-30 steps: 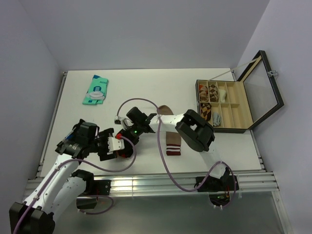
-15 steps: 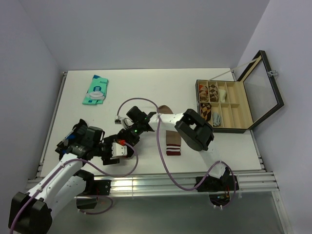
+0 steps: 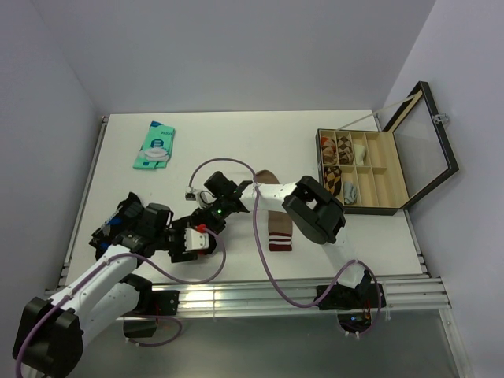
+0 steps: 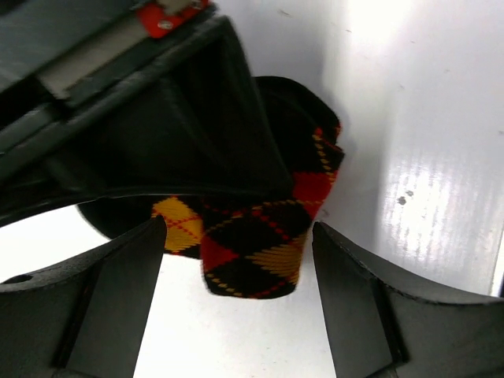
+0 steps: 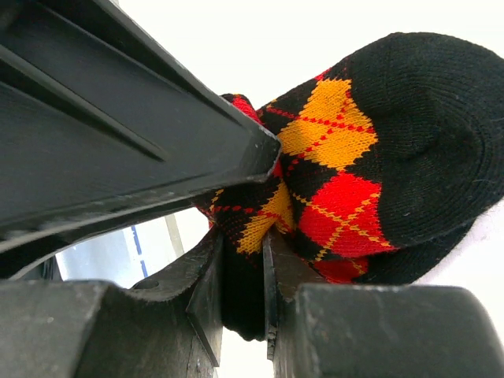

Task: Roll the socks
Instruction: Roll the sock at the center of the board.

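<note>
Two robot arms meet over a white table [image 3: 236, 142], their claws converging near its left-centre. The right arm [image 3: 315, 209] reaches leftward across the table, while the left arm [image 3: 102, 272] stretches rightward from the near left corner. At the far right, a compartmented box [image 3: 378, 210] stands with its glass lid raised, several of its cells holding rolled socks.

A tan-brown sock [image 3: 279, 228] lies flat near the table's middle, partly under the right arm, its maroon, white-striped cuff toward the near edge. A teal packet [image 3: 155, 145] rests well apart at the far left.

The black argyle sock [image 5: 354, 157], patterned with red, orange and yellow diamonds, sits bunched on the table where the claws meet. The right claw [image 5: 244, 260] is nearly pressed together, pinching a fold of that sock between its fingers. The left claw [image 4: 236, 268] is spread wide, one finger on either side of the sock's diamond-patterned end, neither visibly touching the fabric. From overhead the sock is mostly hidden beneath the two claws.
</note>
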`<state>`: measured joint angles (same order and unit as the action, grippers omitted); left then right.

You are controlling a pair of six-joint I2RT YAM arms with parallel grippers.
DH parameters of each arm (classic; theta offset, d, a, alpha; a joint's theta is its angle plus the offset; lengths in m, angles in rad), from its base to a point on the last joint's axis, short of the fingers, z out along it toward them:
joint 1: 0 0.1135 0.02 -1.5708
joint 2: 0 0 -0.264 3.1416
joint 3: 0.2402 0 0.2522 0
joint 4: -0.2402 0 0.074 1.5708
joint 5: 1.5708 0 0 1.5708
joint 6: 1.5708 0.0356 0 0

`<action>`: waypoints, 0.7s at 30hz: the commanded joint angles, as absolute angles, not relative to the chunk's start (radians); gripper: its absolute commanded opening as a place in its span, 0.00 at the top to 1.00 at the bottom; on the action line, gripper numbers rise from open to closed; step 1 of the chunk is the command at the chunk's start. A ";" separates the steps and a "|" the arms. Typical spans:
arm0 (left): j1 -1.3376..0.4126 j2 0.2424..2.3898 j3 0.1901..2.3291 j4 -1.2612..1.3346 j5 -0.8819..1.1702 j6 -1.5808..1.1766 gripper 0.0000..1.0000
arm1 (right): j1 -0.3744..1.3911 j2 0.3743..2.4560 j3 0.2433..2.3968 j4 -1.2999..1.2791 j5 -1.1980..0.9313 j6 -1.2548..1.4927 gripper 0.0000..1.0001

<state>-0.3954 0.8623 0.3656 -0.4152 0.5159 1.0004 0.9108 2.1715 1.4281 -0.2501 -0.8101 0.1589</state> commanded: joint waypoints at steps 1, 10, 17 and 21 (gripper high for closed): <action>-0.413 0.870 0.354 -0.393 0.518 1.005 0.20 | 0.899 2.295 1.354 -0.499 -0.574 0.095 1.00; -0.457 0.956 0.385 -0.396 0.466 0.979 0.25 | 0.899 2.290 1.355 -0.495 -0.568 0.100 1.00; -0.460 1.123 0.474 -0.451 0.451 0.953 0.50 | 0.899 2.280 1.332 -0.477 -0.571 0.104 0.94; -0.462 1.163 0.497 -0.472 0.463 0.956 0.70 | 0.897 2.243 1.295 -0.437 -0.540 0.117 0.81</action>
<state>-0.4557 1.1358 0.4732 -0.4515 0.4614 0.9562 0.9043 2.1612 1.4059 -0.2432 -0.8082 0.1680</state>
